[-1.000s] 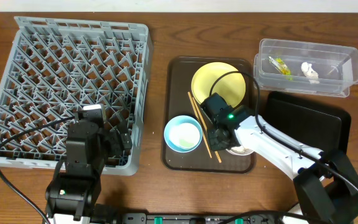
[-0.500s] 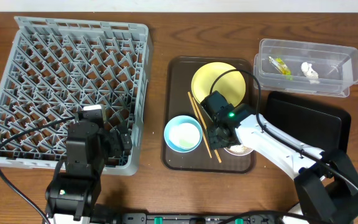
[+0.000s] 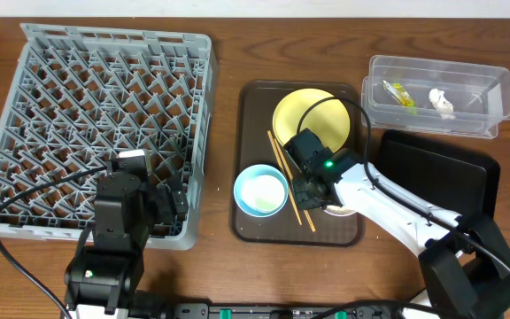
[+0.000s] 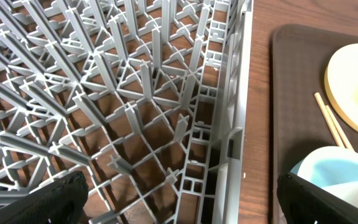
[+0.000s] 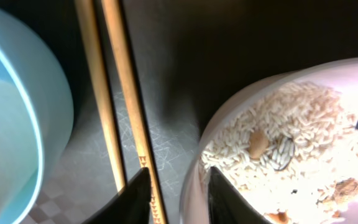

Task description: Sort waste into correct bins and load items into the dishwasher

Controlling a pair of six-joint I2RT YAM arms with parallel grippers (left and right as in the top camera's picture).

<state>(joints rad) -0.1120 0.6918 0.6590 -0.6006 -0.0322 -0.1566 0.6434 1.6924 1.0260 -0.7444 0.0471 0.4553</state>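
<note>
Overhead: the white bowl (image 3: 340, 211) is sitting at about 4 o'clock on the brown tray (image 3: 255, 115), mostly hidden under the right gripper (image 3: 312, 193). The blue bowl (image 3: 260, 190) is resting at 8 o'clock, the yellow plate (image 3: 295, 120) at 12 o'clock, and the chopsticks (image 3: 283, 168) are lying between the two bowls. At 2 o'clock on the table the clear tub (image 3: 494, 97) is holding the wrapper (image 3: 398, 92) and the paper scrap (image 3: 440, 100). Just below it, the black tray (image 3: 432, 168) is showing nothing inside where it is visible. The dish rack (image 3: 96, 106) at 9 o'clock is carrying no dishes.

Left wrist: the left gripper (image 3: 173, 202) is hanging wide open and holding nothing over the rack's corner nearest the brown tray.

Right wrist: the fingertips (image 5: 135, 196) are standing narrow and straddling the white bowl's rim at 6 o'clock, one outside and one over the rice (image 5: 278, 130). I cannot tell whether they are pinching it.

The bowl is looking stiff and smooth, so probably slippery at the rim, which is the sensible place to grip. Its loose rice and brownish bits are likely to spill if it is tilted early. The chopsticks are lying just beside the outer finger and could get caught.
</note>
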